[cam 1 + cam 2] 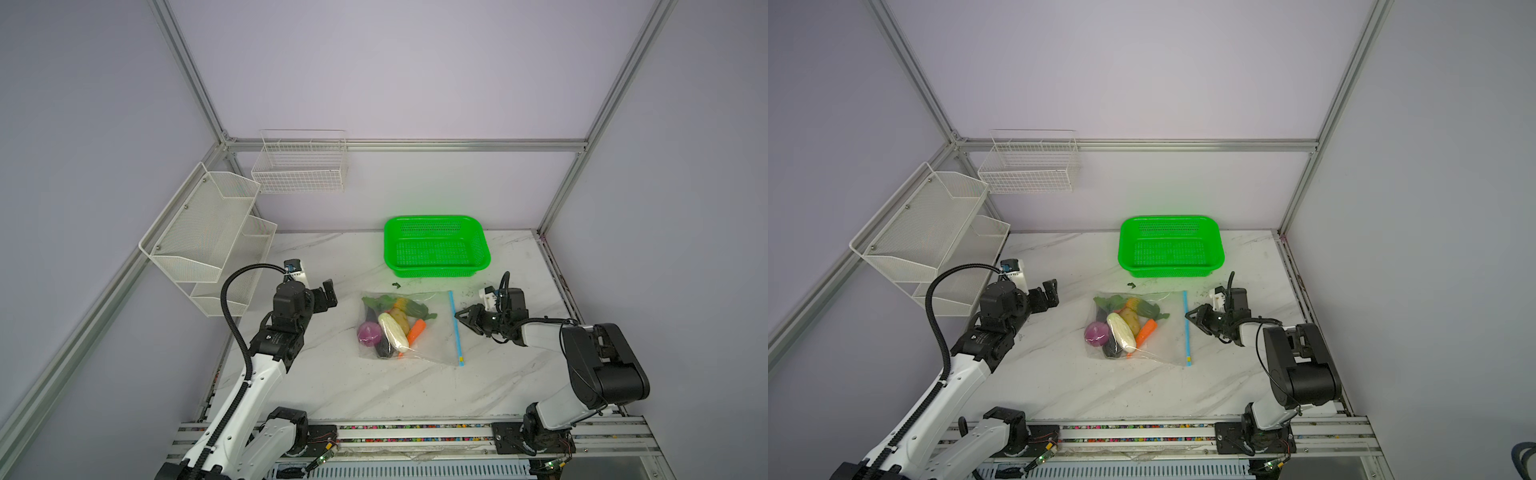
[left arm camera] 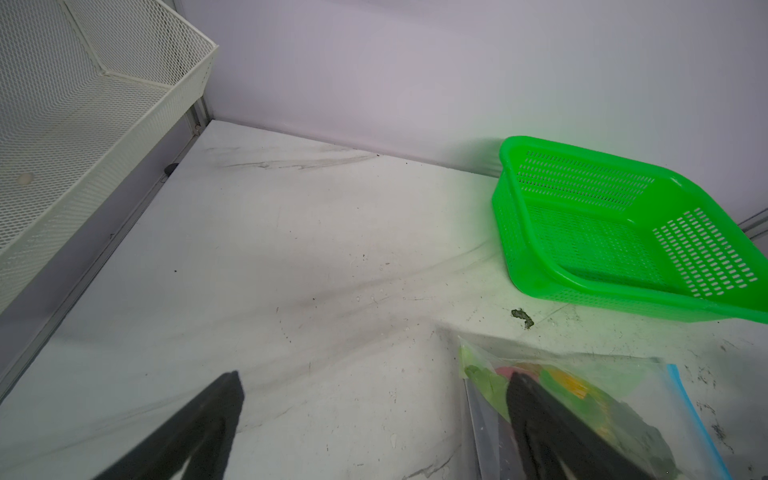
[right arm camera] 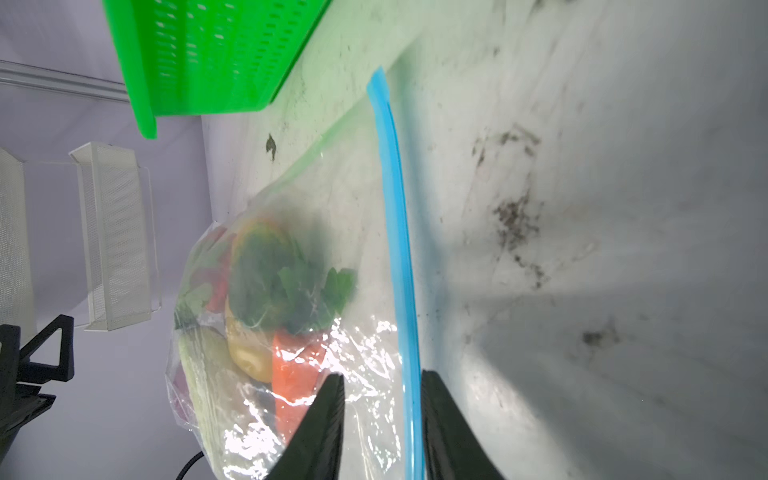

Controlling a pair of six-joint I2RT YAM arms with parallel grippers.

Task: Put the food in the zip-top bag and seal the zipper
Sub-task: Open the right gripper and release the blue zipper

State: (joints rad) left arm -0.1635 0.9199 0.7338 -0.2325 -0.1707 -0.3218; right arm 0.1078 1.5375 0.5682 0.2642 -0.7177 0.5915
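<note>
Colours popping
Green perforated basket (image 1: 436,272) is glowing; blue zipper (image 1: 458,340) is edging the clear bag (image 1: 436,340) beside the black right gripper (image 1: 457,314).

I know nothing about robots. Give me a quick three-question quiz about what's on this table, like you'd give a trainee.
1. True or false: the green perforated plastic basket has something in it.
2. Where is the orange toy carrot? A) inside the clear crinkly zip-top bag; B) inside the basket; C) under the basket.
3. Which arm's black fingers straddle the bag's light blue zipper strip?
Key: 1 false; 2 A; 3 right.
</note>
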